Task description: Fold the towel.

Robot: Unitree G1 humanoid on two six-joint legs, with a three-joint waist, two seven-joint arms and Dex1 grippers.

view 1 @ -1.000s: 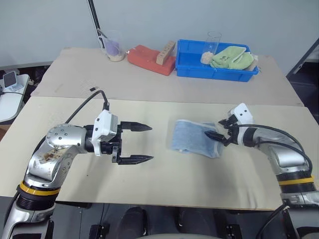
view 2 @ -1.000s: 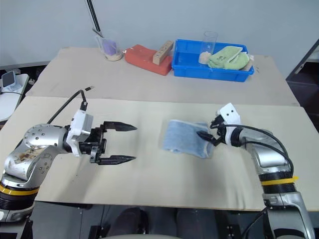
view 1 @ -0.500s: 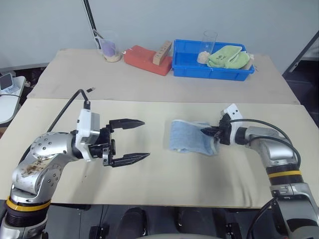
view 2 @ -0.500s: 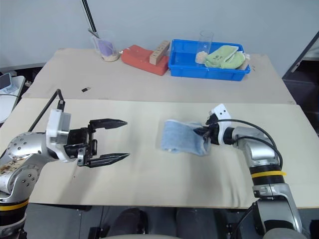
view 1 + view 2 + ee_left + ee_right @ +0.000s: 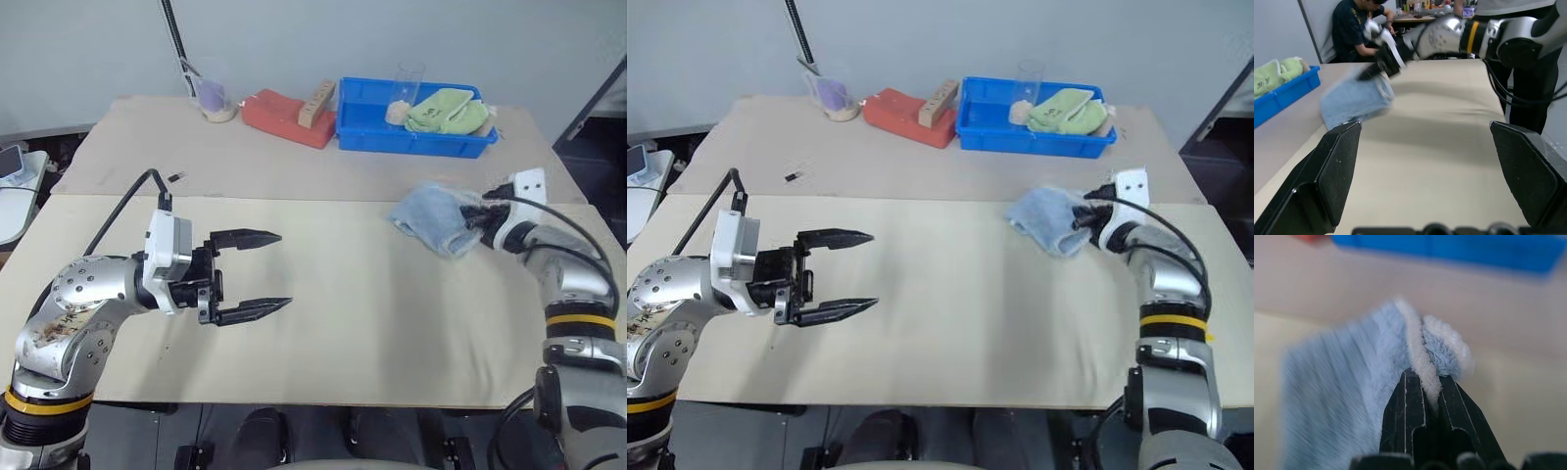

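Our right gripper (image 5: pixel 1425 399) is clamped on the white-edged hem of the light blue terry towel (image 5: pixel 431 217), lifted, apparently folded, just in front of the blue plastic tray (image 5: pixel 411 132). Our left gripper (image 5: pixel 257 275) stands spread, empty. We should lay it flat, edges matched.

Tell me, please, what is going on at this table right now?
A two-armed robot is working on folding a light blue towel. Its right gripper is shut on the towel's edge, holding the bunched cloth at the table's far right. The left gripper hovers open over the table, holding nothing. The towel is not neatly folded yet.
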